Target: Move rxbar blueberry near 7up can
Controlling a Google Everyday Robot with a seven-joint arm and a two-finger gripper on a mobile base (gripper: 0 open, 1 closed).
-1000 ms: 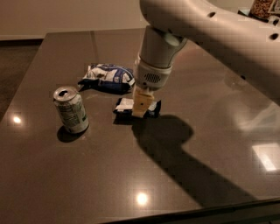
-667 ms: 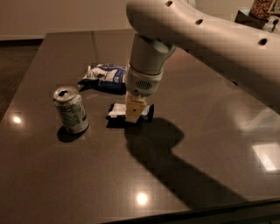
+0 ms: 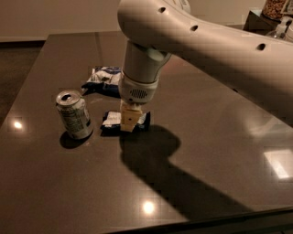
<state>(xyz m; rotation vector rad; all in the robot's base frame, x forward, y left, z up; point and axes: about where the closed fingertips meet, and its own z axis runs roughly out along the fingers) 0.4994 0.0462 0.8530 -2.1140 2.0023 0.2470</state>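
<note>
The 7up can [image 3: 73,114] stands upright on the dark table at the left, silver with green and white print and its tab top showing. The rxbar blueberry [image 3: 111,120], a small flat dark navy wrapper with a white label panel, lies just right of the can, a short gap between them. My gripper [image 3: 129,120] points straight down onto the middle of the bar, its tan fingers [image 3: 129,118] opening over it. The right part of the bar is partly hidden behind the fingers.
A puffy blue-and-white chip bag [image 3: 104,78] lies behind the bar and the can. The large white arm [image 3: 206,41] crosses the upper right. A jar [image 3: 274,8] stands on a side unit at the far top right. The table's front edge [image 3: 192,224] runs along the bottom.
The gripper has slid the bar to the left, from right of the chip bag's front to a spot close beside the can. The can and the chip bag have not moved.
</note>
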